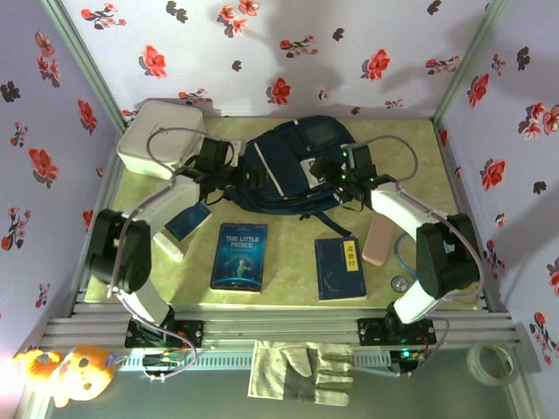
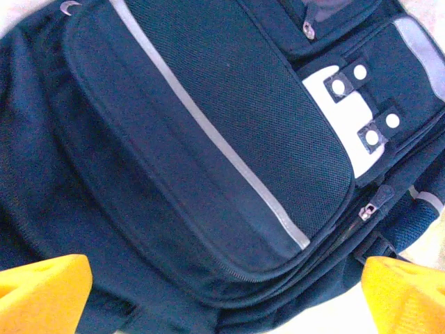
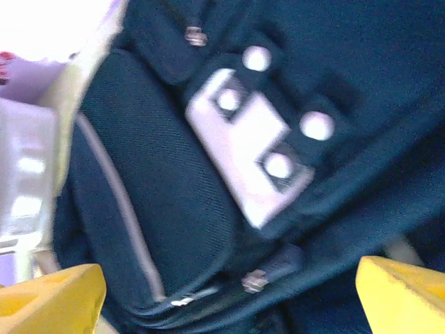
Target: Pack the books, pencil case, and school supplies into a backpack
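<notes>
The navy backpack lies flat at the back middle of the table. My left gripper hovers open at its left edge; its yellow fingertips straddle the front pocket with the pale stripe. On the bag's right side my right gripper is also open, just above a zipper pull. Three books lie in front: The Little Prince, a navy one with a label strip, and a smaller one. The pink pencil case lies at the right. The school supplies are out of view.
A white square box stands at the back left, close to my left arm. Floral walls close in the table on three sides. Work gloves, a stuffed toy and a tape roll lie below the front rail.
</notes>
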